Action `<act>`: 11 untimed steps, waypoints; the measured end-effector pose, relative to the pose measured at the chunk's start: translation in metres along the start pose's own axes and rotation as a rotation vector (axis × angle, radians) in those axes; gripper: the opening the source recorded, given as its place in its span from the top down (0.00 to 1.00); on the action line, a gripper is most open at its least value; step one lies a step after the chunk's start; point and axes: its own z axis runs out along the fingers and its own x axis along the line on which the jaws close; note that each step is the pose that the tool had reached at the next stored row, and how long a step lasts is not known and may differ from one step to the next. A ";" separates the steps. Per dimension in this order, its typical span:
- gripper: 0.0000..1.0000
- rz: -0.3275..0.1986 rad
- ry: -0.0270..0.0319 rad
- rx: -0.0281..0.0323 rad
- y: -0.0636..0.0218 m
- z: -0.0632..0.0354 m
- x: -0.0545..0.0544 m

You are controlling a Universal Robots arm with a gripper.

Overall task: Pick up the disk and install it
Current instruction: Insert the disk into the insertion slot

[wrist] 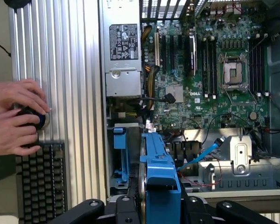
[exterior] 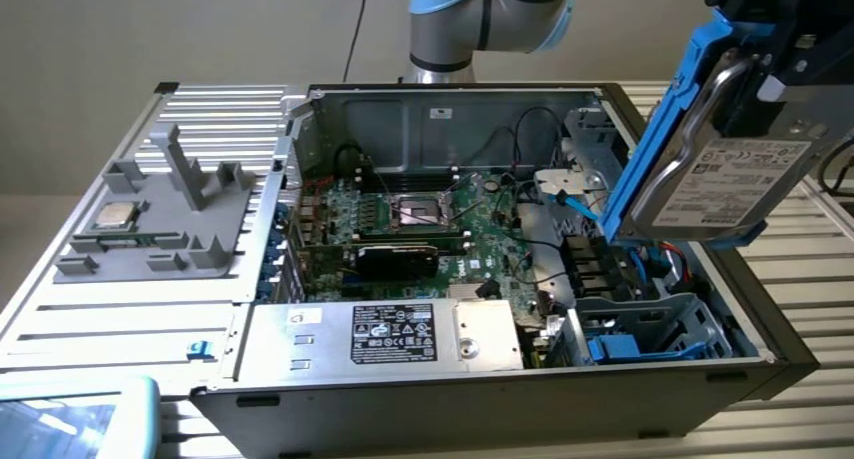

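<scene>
Silver-grey rectangular hard disk [exterior: 727,184], white-labelled, in blue plastic frame, is pinched betw. partly spread pincer [wrist: 161,207] fingers, above open dark-metal PC case [exterior: 467,391].

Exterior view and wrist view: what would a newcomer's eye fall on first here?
The disk in its bright blue frame, clamped in the fingers, hangs over the open computer case at the exterior view's right. Inside the case lies the green motherboard. In the wrist view, a person's hands grip a small dark object beside a keyboard.
</scene>
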 end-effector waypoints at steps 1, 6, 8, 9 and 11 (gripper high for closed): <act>0.62 0.000 0.0001 0.0000 -0.0001 0.0004 0.002; 0.62 0.000 -0.0001 0.0000 -0.0006 0.0060 0.014; 0.62 0.000 0.0007 0.0000 -0.0006 0.0093 0.014; 0.62 0.000 0.0006 0.0000 -0.0006 0.0114 0.014; 0.62 0.000 0.0005 0.0000 -0.0005 0.0151 0.014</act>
